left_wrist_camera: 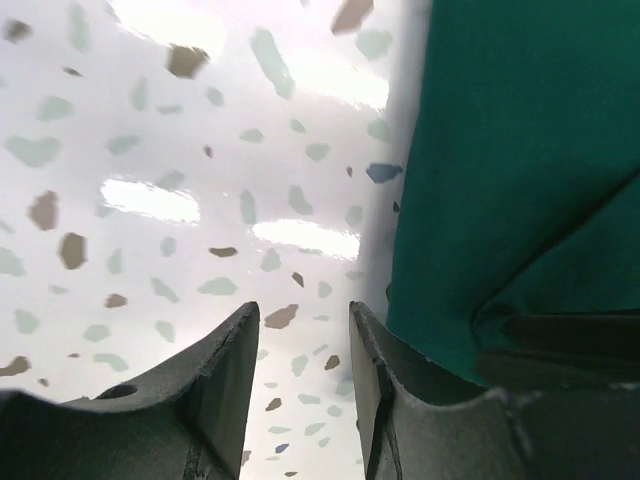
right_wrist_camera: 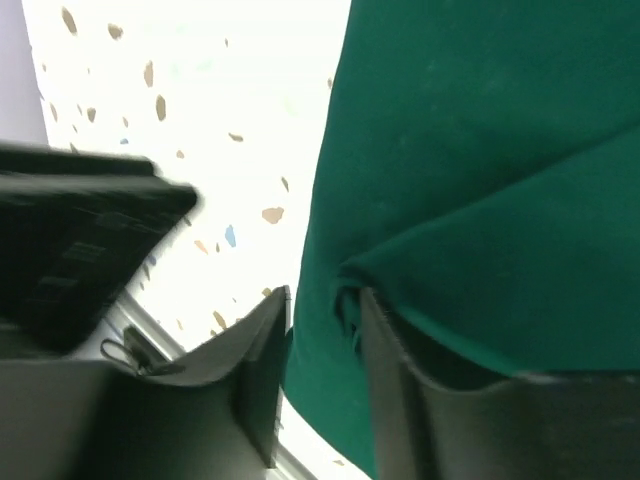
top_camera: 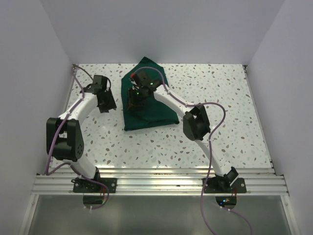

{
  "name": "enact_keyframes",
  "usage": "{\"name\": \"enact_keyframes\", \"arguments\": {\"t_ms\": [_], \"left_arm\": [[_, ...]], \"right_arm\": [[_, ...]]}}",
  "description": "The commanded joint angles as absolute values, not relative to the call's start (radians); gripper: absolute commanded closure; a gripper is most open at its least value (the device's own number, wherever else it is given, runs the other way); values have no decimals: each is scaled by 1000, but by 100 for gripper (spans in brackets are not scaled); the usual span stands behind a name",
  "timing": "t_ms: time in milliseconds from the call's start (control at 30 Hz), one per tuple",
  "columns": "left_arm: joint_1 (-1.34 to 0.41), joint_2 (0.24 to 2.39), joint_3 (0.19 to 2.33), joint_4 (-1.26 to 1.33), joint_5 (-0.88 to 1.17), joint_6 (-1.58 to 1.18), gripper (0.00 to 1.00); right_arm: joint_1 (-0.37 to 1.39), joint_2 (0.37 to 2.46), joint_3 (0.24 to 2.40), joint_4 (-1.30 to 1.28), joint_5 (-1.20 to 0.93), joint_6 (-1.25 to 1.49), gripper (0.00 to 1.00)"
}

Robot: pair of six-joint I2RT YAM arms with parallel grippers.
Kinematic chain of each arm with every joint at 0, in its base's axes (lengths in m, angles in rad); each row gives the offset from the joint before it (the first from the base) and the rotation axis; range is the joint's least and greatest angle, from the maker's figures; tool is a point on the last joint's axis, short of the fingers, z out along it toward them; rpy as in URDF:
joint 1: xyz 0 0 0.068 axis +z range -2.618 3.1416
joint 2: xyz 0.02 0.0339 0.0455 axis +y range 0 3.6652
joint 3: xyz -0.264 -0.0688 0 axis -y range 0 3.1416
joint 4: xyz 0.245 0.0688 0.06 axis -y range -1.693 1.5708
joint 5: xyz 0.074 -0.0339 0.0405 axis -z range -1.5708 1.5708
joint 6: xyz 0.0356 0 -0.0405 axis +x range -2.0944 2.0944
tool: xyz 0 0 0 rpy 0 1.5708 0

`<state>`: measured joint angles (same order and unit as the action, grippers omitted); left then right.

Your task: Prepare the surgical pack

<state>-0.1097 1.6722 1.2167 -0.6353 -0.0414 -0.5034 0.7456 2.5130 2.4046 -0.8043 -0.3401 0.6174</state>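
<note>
Surgical pack sits folded mid-table. Right fingers parted over its left edge. Left fingers parted, empty, just left of it.

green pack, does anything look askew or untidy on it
Yes. One pointed corner of the surgical pack sticks out past its far edge, so the bundle is not a neat rectangle. The right gripper sits at a loose fold, and the left gripper is beside it over bare table.

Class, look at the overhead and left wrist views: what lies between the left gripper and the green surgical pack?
Nothing: only a narrow strip of bare speckled table separates the left gripper from the surgical pack. The left wrist view shows it best.
</note>
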Motion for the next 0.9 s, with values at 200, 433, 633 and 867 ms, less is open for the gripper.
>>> {"name": "enact_keyframes", "arguments": {"t_ms": [200,433,633,867], "left_arm": [[-78,1640,1376,-615,170,-459,62],[-84,1776,1384,-270,661,-567,100],[-159,1885,1443,-261,744,-571,100],[-239,2014,1483,-524,588,-477,100]], "right_arm": [[617,2274,2364,-822,-376,563,40],[433,2314,2339,-742,-523,529,92],[359,2356,2282,-643,-592,581,96],[342,2350,2266,-664,-606,557,95]]}}
